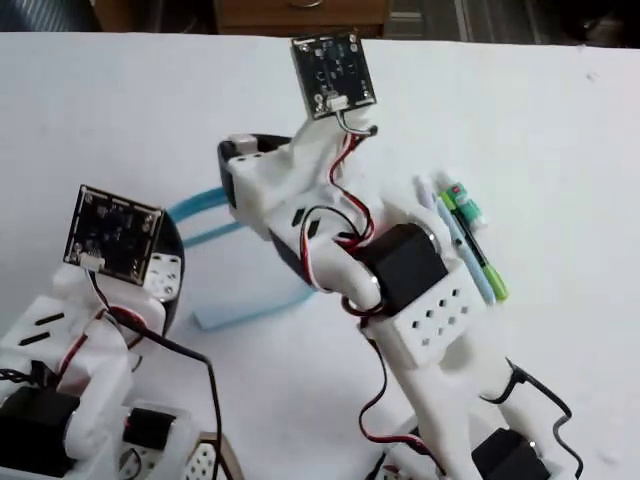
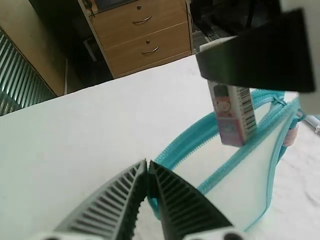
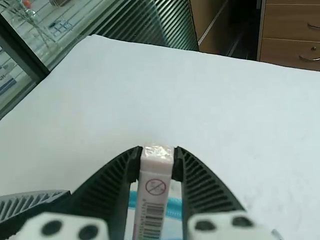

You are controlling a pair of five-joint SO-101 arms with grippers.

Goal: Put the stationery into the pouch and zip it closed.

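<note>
Teal-zip pouch [image 2: 235,195] mouth directly below upright eraser [image 3: 152,200] clamped in right gripper [image 3: 157,149]; left gripper [image 2: 148,164] clenched on rim.

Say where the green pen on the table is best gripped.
Probably mid-barrel from straight above, jaws spanning its width: the green pen lies flat on the table. A blue pen lies close alongside, so one jaw must slip between them.
</note>
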